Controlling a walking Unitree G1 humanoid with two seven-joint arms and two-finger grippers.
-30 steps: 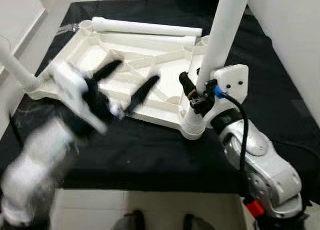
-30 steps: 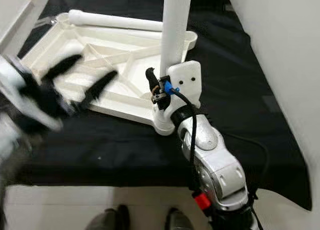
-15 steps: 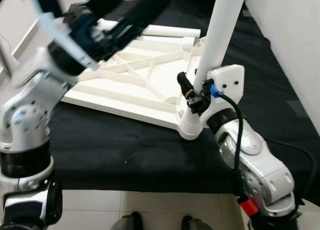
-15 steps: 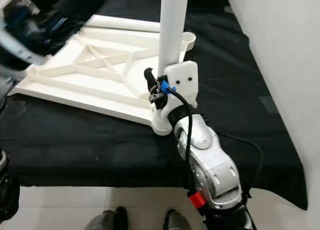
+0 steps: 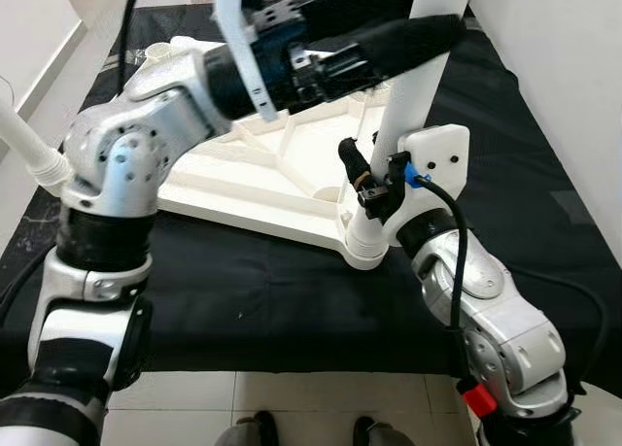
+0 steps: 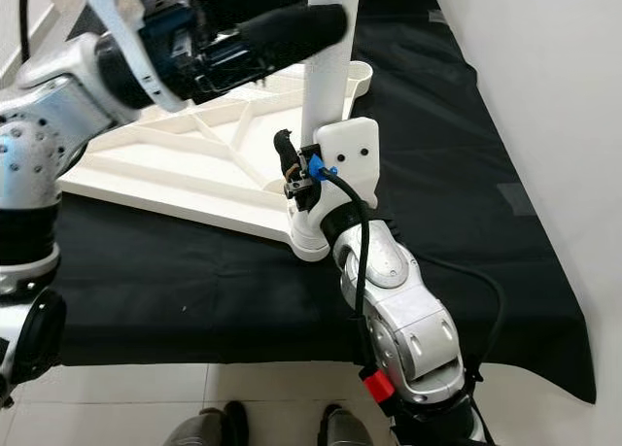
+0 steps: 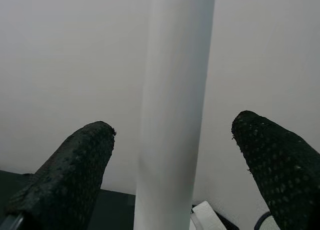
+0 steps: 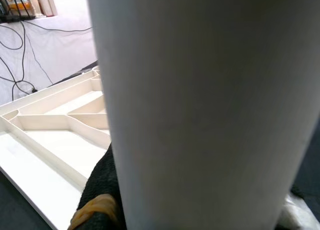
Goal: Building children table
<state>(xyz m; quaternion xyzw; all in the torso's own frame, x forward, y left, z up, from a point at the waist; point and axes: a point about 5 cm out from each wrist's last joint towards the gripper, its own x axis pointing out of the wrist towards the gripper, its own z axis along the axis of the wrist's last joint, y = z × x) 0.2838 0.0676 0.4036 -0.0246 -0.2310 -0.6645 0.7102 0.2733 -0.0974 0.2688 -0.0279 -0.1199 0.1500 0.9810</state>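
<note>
you won't find any readable text, label, brand, number or sign in these views. the upturned white table panel, the upright white leg and the black cloth under them carry no lettering you can make out. the white housing at the right wrist is plain too, with two small dark holes and no markings.
</note>
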